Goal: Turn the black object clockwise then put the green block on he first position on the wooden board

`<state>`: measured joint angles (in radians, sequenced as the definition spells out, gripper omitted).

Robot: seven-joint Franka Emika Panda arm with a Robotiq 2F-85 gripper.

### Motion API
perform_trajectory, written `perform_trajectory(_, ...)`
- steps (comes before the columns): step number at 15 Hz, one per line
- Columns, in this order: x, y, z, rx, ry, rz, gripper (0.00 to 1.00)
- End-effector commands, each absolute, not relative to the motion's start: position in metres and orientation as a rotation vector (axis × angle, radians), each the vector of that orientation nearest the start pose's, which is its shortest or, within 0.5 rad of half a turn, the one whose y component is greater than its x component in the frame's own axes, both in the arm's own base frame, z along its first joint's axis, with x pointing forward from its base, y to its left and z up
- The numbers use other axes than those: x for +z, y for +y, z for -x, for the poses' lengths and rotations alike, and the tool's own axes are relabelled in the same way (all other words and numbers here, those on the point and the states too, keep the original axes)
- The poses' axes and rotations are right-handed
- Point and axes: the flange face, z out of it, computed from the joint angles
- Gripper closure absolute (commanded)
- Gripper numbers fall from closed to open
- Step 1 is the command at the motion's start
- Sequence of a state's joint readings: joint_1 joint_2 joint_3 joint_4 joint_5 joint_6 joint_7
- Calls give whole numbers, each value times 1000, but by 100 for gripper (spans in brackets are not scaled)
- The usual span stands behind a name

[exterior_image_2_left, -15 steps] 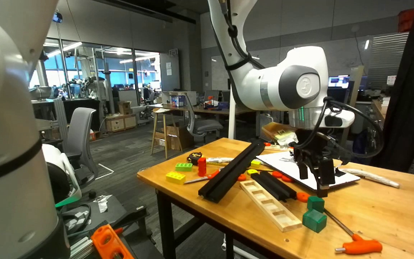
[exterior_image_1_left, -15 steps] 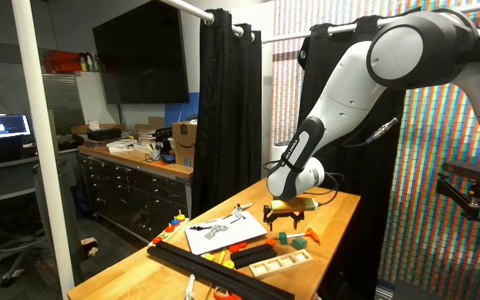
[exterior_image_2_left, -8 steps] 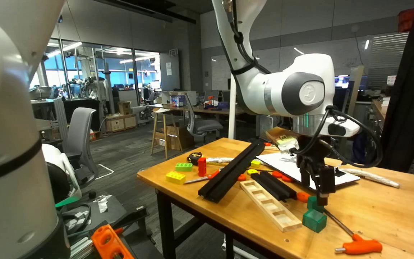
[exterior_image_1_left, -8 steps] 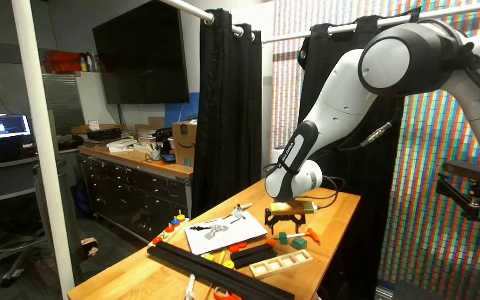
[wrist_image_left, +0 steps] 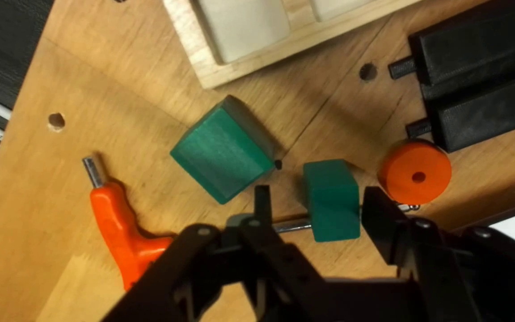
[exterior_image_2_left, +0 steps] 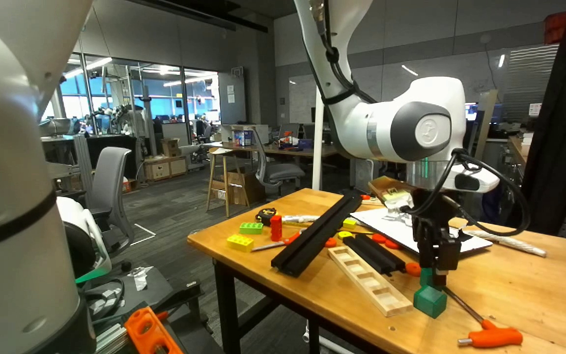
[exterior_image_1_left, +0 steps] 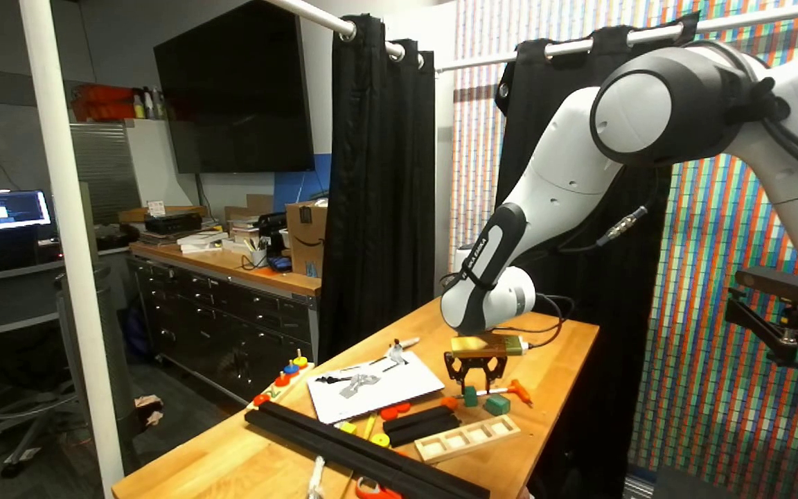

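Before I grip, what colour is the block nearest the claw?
The block is dark green, clearest in the wrist view.

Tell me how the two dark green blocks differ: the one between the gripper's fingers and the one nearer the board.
In the wrist view, the first block shows between the fingers of the open gripper; the second block lies outside them. The first block sits roughly square to the fingers, the second block slantwise. The first block looks smaller than the second block. Both are dark green and box-shaped.
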<state>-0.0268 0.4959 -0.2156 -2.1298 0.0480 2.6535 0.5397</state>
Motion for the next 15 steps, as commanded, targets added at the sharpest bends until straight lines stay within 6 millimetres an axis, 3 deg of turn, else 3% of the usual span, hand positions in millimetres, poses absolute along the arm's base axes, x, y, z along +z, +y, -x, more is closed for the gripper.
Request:
perform_trajectory(1, 180, -147, -568, -66, 1241, 2946, 72)
perform_trajectory(2, 179, -148, -568, -62, 1242, 2946, 80)
perform_trajectory(4, 177, -149, -568, -51, 1244, 2943, 88)
perform_trajectory(6, 178, -150, -568, -43, 1246, 2938, 81)
perform_trajectory(15, 222, -134, -552, -132, 1222, 2934, 82)
